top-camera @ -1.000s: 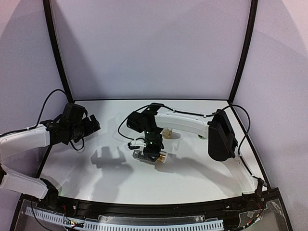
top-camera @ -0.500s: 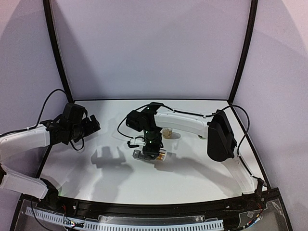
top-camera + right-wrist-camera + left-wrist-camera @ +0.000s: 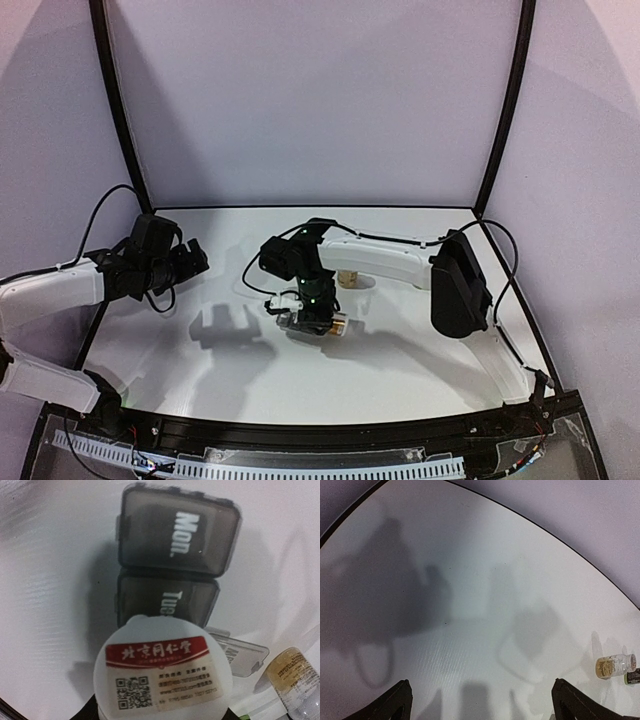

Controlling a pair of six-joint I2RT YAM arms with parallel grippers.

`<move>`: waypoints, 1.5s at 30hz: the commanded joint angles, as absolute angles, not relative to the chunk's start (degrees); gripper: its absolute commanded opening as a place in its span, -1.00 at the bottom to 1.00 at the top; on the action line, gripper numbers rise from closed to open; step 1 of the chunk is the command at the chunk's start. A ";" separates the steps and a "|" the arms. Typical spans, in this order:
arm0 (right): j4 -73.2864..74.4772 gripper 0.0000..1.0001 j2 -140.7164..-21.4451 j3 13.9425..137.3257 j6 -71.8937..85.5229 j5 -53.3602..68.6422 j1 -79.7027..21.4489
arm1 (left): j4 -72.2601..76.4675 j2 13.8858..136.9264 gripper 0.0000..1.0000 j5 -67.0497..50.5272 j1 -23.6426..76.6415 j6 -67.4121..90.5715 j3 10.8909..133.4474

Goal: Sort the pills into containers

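We see our right gripper [image 3: 312, 316] clasping one labelled bottle [image 3: 162, 672] above one three-compartment pill organizer [image 3: 177, 532]; our left gripper [image 3: 190, 258] gapes wide.

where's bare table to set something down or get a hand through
Free: the far strip of the table behind the right arm, its near strip before the containers, and the left side below the open left gripper. Crowded: the centre, where the right gripper holds a bottle over the containers, a small vial close beside.
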State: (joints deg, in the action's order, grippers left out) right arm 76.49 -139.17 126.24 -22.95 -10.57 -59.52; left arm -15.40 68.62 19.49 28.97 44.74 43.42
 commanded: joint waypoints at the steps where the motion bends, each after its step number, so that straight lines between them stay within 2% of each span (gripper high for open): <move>1: 91.05 -1.00 -136.36 124.98 -23.84 -11.67 -60.17 | -14.45 69.03 0.98 19.40 28.65 43.86 43.59; 27: 94.74 -1.00 -135.87 124.34 -24.98 -9.77 -60.20 | -13.38 71.56 0.97 18.16 28.65 43.15 44.82; 45: 98.03 -1.00 -136.41 124.84 -23.99 -15.32 -59.91 | -12.82 71.43 0.97 17.89 28.65 42.92 44.50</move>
State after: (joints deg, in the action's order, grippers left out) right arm 76.66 -137.56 124.20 -24.32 -13.42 -59.64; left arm -13.43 71.68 18.35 28.97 43.83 43.48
